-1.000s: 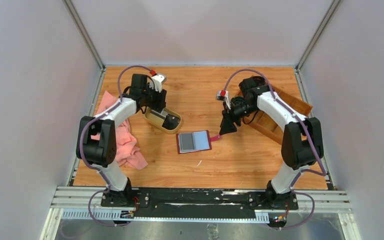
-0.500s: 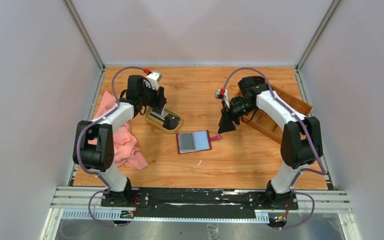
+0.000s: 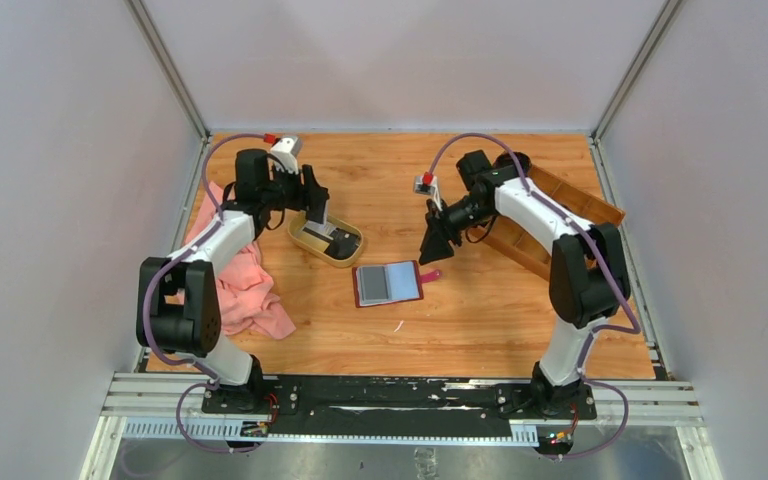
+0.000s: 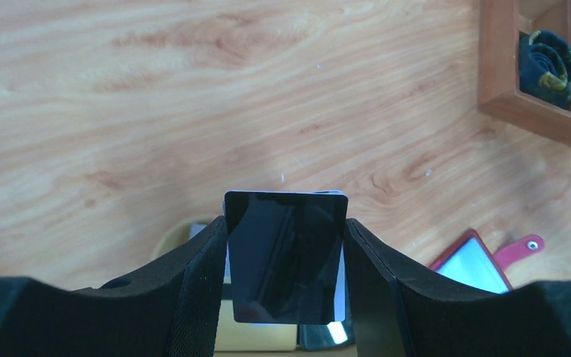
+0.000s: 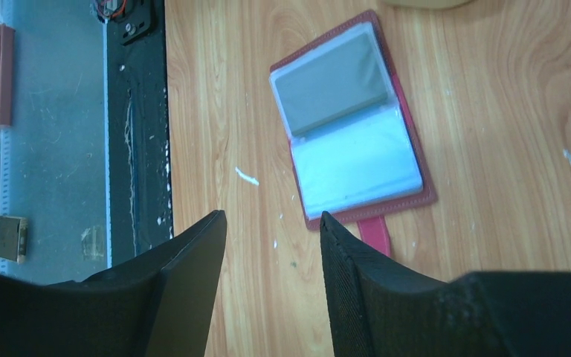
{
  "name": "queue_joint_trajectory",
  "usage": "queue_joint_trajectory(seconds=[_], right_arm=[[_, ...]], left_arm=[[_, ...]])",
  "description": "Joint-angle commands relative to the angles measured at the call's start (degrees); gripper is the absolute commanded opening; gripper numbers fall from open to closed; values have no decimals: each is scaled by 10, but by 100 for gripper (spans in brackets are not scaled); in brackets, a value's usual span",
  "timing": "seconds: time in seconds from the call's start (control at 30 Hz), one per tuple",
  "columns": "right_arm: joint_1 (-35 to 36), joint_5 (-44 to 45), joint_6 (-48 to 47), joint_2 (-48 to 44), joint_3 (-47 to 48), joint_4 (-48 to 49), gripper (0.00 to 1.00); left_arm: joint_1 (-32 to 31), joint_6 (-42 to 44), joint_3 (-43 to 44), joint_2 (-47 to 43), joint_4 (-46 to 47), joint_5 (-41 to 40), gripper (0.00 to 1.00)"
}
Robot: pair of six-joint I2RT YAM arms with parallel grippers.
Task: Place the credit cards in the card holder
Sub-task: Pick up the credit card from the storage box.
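Note:
A black credit card (image 4: 286, 256) stands upright between the fingers of my left gripper (image 4: 286, 223), which is shut on it just above the oval tan dish (image 3: 312, 240). A pale edge shows behind the black card; whether it is a second card I cannot tell. Another dark card (image 3: 338, 238) lies in the dish. The dark red card holder (image 3: 388, 283) lies open and flat at the table's middle, grey pockets up, with its snap tab (image 5: 375, 232) pointing right. My right gripper (image 3: 430, 250) hangs open and empty just right of the holder (image 5: 349, 126), over the tab.
A pink cloth (image 3: 245, 285) is bunched at the left edge beside the left arm. A brown wooden compartment tray (image 3: 570, 225) stands at the right, with a dark rolled item (image 4: 549, 63) in one cell. Small white flecks (image 5: 247, 176) dot the wood near the holder.
The left arm has risen, tilting the held card up out of the dish. The right gripper has moved left toward the holder's tab.

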Motion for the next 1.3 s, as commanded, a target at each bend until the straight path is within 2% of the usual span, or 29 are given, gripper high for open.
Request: queue_joint_trajectory(seconds=[0.0, 0.3, 0.43, 0.63, 1.0, 1.27], right_arm=[[44, -16, 127, 37, 31, 95, 53], [118, 6, 467, 140, 124, 393, 53], [139, 19, 563, 193, 165, 458, 53], [148, 59, 601, 236, 194, 463, 51], [159, 77, 627, 287, 228, 460, 49], [163, 85, 636, 308, 241, 452, 43]], left_arm=[[7, -50, -34, -16, 8, 53, 47], [7, -110, -79, -25, 43, 67, 46], [6, -135, -78, -9, 43, 77, 46], [9, -154, -73, 15, 48, 80, 45], [10, -165, -62, 39, 57, 90, 45], [13, -166, -59, 46, 57, 92, 45]])
